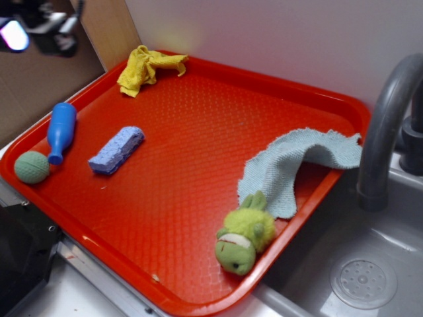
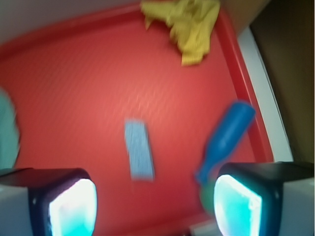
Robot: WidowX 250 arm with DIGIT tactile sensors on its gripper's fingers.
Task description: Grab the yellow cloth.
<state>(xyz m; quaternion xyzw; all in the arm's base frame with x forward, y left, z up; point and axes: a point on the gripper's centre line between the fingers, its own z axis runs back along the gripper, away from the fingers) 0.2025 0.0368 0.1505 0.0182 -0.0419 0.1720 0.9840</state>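
Pincer [image 2: 155, 206] released, jaws wide & empty, high over the red tray [image 1: 198, 165]. Yellow cloth [image 2: 187, 24] sits crumpled in tray's far corner; I'm not near it yet.

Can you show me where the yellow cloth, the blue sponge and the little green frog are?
yellow cloth [image 1: 142, 70]: exterior view, middle of the crumpled bundle at the tray's far corner.
blue sponge [image 1: 117, 150]: exterior view, centre of its top face.
green frog [image 1: 246, 232]: exterior view, on its fuzzy head.

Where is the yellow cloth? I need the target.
Exterior view: the yellow cloth lies in the red tray's far left corner, beyond the blue bottle.
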